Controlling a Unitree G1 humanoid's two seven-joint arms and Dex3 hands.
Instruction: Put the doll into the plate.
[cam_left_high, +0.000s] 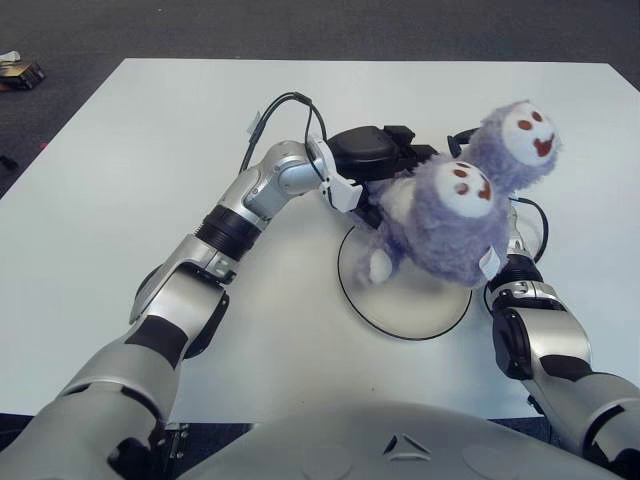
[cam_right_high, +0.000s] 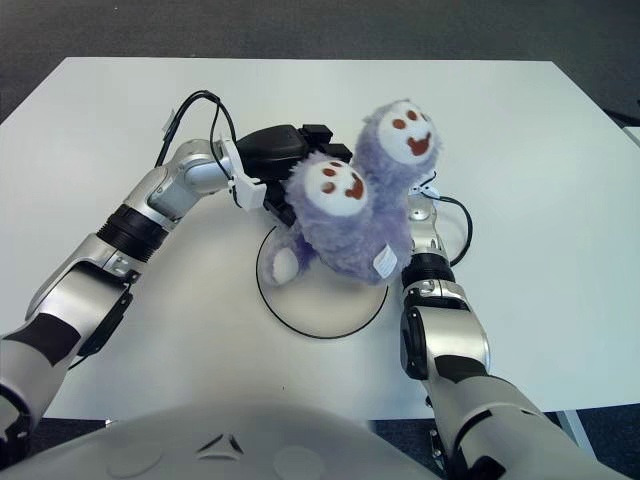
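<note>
Your doll (cam_left_high: 455, 205), a purple plush with two white-soled feet, sits above the plate (cam_left_high: 400, 325), its body covering the plate's far half; you cannot tell whether it touches the plate or is held just clear of it. Another white-tipped limb hangs over the plate's left part. The plate is a white disc with a thin dark rim, and only its near arc shows bare.

Your left hand (cam_left_high: 385, 160) is pressed against the doll's left side, its dark palm and fingers partly buried in the fur; how far they close you cannot tell, though they look wrapped on the plush. Your right hand is mostly hidden behind the doll; only a black fingertip, the wrist (cam_right_high: 425, 235) and forearm show, rising from the plate's right edge into the doll's back, so its fingers cannot be judged.

A black cable (cam_left_high: 285, 110) loops above the left wrist, and another curls beside the right wrist. The white table (cam_left_high: 150, 150) is open to the left and beyond the doll. Its near edge lies close below the plate, and its right edge is well to the right of your right forearm. A small dark object (cam_left_high: 20, 72) lies on the floor past the far left corner.
</note>
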